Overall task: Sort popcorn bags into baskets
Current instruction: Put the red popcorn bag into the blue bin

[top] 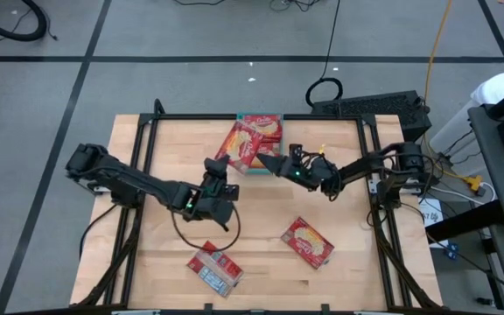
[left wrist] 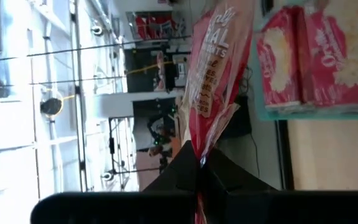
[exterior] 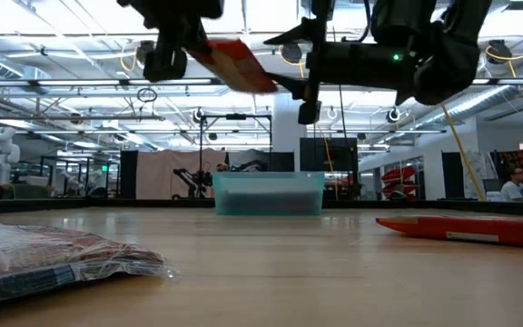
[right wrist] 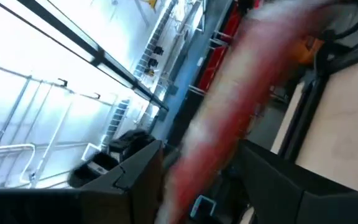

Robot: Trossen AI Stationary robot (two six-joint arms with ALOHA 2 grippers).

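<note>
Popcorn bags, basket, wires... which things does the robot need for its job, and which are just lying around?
For the job: held popcorn bag pinched in the left fingers, right arm close by; loose bag and second loose bag on the table; teal basket holding more bags.

Just lying about: black cable loop, dark flat box, both off the table.

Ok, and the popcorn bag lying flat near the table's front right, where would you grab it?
Probably from straight above, pinching across its narrow width, fingers turned to match its slant. The popcorn bag lies flat and diagonal on the table with bare wood all round, and the low view shows it thin, so a side approach offers little. The right gripper is nearer.
</note>
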